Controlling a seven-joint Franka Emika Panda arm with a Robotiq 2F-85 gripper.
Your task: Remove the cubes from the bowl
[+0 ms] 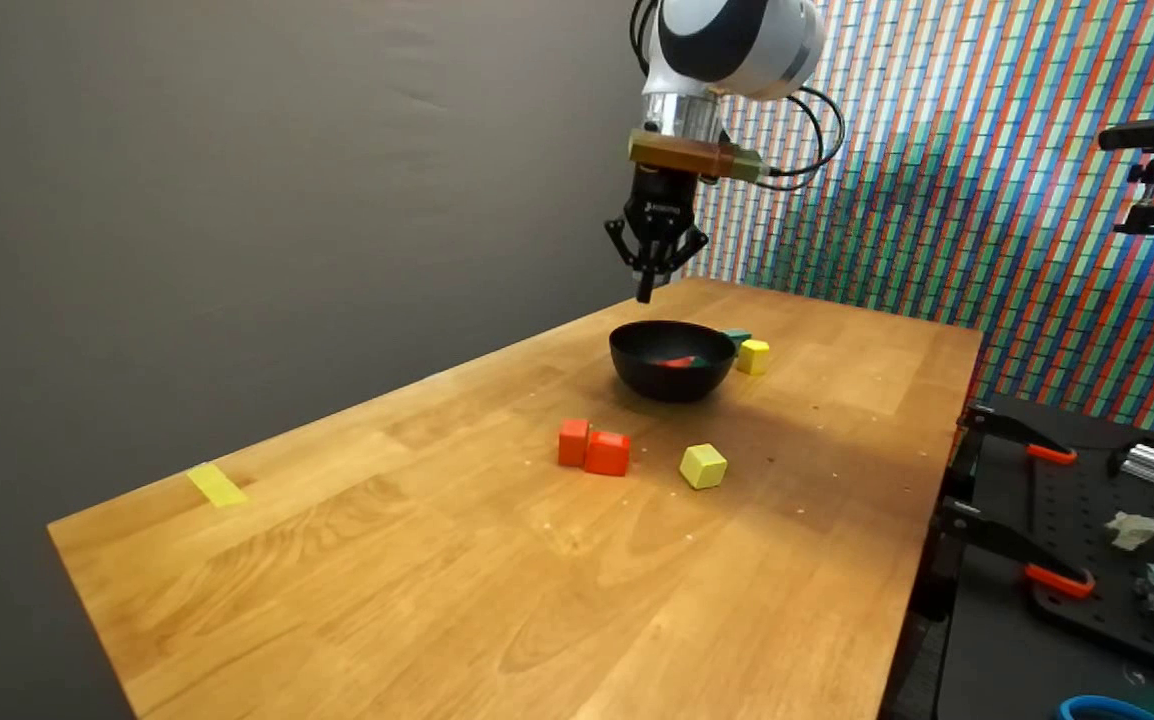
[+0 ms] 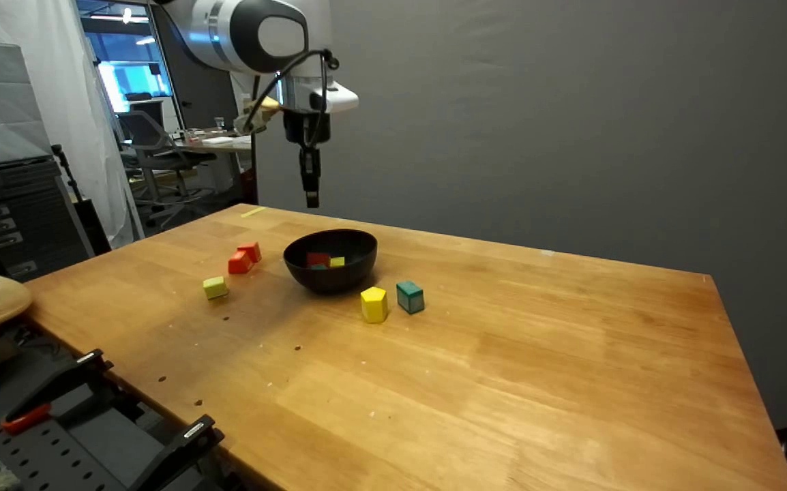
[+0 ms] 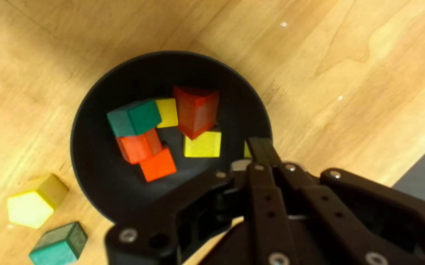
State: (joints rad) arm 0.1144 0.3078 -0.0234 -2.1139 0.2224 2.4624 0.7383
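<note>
Below the hand (image 1: pixel 645 288), clenched on nothing, stood the bowl (image 1: pixel 659 384), cubes (image 3: pixel 202 145) packed inside. Descending unopened risked jamming against them; their crowding probably threatened a double grasp.

a round black bowl (image 2: pixel 332 279) is standing upright, holding red, yellow and green blocks (image 3: pixel 167 113); outside, two orange-red blocks (image 1: pixel 607 454) are sitting side by side, a yellow-green block (image 1: pixel 703 466) lying nearby.

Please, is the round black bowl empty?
Not empty: inside the round black bowl, the wrist view shows red blocks, yellow blocks and a green block.
</note>
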